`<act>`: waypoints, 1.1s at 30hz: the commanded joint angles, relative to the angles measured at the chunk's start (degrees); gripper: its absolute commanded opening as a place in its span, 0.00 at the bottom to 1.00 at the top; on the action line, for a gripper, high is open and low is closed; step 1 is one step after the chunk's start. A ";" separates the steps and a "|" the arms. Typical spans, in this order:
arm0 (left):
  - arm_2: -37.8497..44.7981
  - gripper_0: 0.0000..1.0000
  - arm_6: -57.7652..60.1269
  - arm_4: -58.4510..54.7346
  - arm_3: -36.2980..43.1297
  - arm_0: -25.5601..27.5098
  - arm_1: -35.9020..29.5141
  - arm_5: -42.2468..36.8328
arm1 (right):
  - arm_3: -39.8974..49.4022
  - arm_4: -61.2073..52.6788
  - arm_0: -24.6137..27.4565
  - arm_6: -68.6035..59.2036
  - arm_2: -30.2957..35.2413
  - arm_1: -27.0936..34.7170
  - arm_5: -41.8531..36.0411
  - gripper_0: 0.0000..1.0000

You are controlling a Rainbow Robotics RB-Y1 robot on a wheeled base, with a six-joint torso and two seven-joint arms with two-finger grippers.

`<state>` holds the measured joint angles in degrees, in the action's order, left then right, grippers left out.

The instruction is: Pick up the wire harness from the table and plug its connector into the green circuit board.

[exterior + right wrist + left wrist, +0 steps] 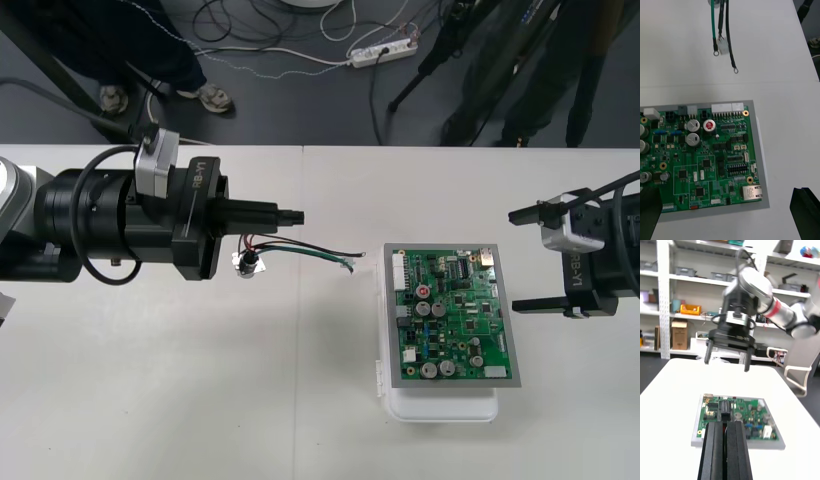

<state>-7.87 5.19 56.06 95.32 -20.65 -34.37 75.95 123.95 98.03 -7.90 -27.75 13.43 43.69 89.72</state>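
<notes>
The wire harness [290, 250] hangs above the table left of the green circuit board [452, 315]. Its round metal socket [247, 263] is at the left end, and its red, black and green wires run right toward the board. My left gripper [295, 215] holds the harness by its wires with its fingers [726, 450] shut. My right gripper [515, 260] stands open just right of the board. In the right wrist view the wire ends and a small pale connector [721, 44] hang beyond the board [707, 161]. The left wrist view faces the open right gripper [727, 365] across the board [737, 416].
The board sits on a white base [440, 405] at the table's right middle. A seam [300, 300] runs down the light table between the harness and the board. Dark floor with cables lies beyond the far edge.
</notes>
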 commanded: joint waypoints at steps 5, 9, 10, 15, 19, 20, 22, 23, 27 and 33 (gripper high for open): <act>1.46 0.00 -7.48 -1.74 -6.90 0.70 1.32 10.19 | 1.91 9.72 -0.01 0.68 -3.59 2.36 0.28 1.00; 1.46 0.00 -10.46 -1.22 -10.76 0.61 2.11 13.09 | 2.17 15.52 0.08 1.38 -6.66 2.54 0.28 1.00; 1.37 0.00 -11.34 -0.78 -11.64 0.61 2.29 13.70 | 2.43 17.02 -0.01 1.74 -7.54 2.54 0.28 1.00; 0.23 0.00 -15.39 -0.42 -15.16 0.44 2.55 14.05 | 3.05 20.53 -0.01 2.97 -8.51 2.54 0.28 1.00; -1.62 0.00 -18.55 -0.42 -17.88 -0.18 2.64 14.05 | 3.05 21.59 -0.01 4.11 -8.51 2.54 0.28 1.00; -2.32 0.00 -19.69 -0.42 -18.76 -0.53 2.64 14.05 | 3.05 22.11 -0.01 4.55 -8.60 2.54 0.28 1.00; -3.73 0.00 -22.07 -0.51 -20.96 -1.14 2.99 14.05 | 3.05 23.78 0.08 5.43 -8.95 2.63 0.28 1.00; -3.99 0.00 -22.77 -0.51 -21.49 -1.32 3.16 14.05 | 3.05 24.31 0.08 5.60 -8.95 2.63 0.28 1.00; -5.75 0.00 -26.90 -0.42 -26.06 -2.29 4.31 14.05 | 3.05 27.12 0.52 9.91 -9.12 2.54 0.28 1.00; -8.91 0.00 -31.38 -0.51 -31.33 -3.78 5.80 14.05 | 3.05 29.85 1.84 12.11 -9.21 2.54 0.28 1.00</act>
<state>-14.44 -19.12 55.59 65.79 -21.59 -30.44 87.17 125.19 126.43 -7.40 -16.95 4.92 44.17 89.73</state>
